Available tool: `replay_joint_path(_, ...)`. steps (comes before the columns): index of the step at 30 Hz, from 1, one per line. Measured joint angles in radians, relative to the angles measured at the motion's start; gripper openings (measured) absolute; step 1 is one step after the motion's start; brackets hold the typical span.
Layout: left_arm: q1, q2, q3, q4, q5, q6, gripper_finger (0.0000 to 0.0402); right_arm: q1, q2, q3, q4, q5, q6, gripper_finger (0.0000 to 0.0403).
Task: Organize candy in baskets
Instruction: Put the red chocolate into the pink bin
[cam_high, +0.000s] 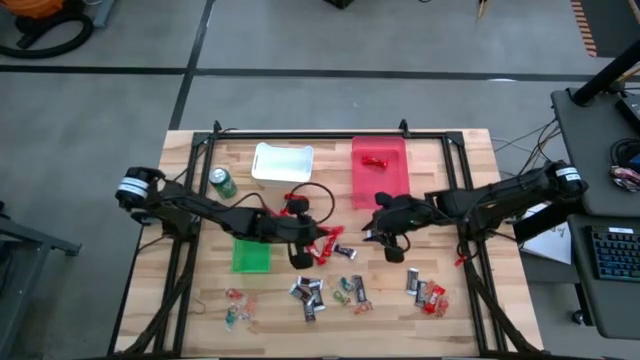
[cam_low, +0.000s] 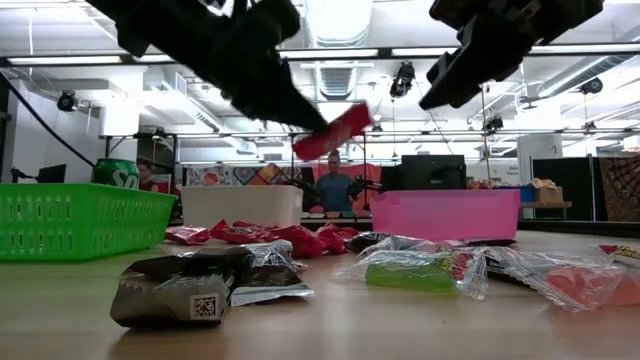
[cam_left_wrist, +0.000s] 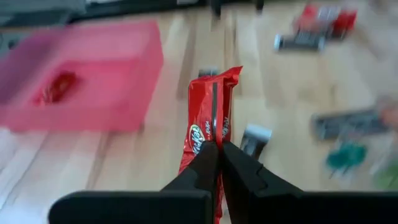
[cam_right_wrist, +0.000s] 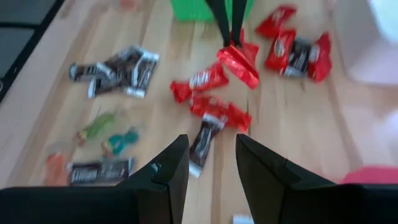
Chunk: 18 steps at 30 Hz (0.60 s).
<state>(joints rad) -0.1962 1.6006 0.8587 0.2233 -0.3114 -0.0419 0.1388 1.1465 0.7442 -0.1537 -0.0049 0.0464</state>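
My left gripper (cam_high: 308, 240) is shut on a red-wrapped candy bar (cam_left_wrist: 214, 106), raised over the table's middle, above a heap of red bars (cam_right_wrist: 292, 50). My right gripper (cam_right_wrist: 211, 162) hovers open and empty to its right, in front of the red basket (cam_high: 380, 170). That basket holds one red candy (cam_left_wrist: 56, 87). The white basket (cam_high: 282, 162) stands at the far middle and the green basket (cam_high: 250, 255) to the left of the heap. More candy (cam_high: 310, 295) lies scattered along the near side. My left gripper pinches the red bar about its middle (cam_left_wrist: 213, 138) between its two fingers, along the wrapper's centre line. The fingers slant down and lie along the bar, whose far end (cam_low: 350, 122) sticks out past the fingertips. The bar is lifted clear of the table and tilted.
A green drink can (cam_high: 222, 182) stands left of the white basket. Dark and silver mini bars (cam_low: 200, 285) and clear, green and orange pieces (cam_low: 420, 270) lie near the front edge. A black frame (cam_high: 310, 132) borders the wooden tabletop. A person stands in the room behind.
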Motion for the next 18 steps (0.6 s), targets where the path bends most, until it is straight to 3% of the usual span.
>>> replay_joint_path(6, -0.021, 0.004, -0.002, 0.148, 0.016, -0.009, 0.0000, 0.001, 0.000, -0.049, 0.187, 0.034, -0.086, 0.0123)
replay_joint_path(13, -0.025, 0.008, -0.002, 0.167, 0.016, -0.077, 0.0000, 0.001, 0.000, -0.050, 0.235, 0.032, -0.137, 0.0141)
replay_joint_path(18, -0.026, 0.033, -0.002, 0.266, 0.016, -0.074, 0.0000, 0.001, 0.020, -0.049, 0.264, 0.031, -0.151, 0.0142)
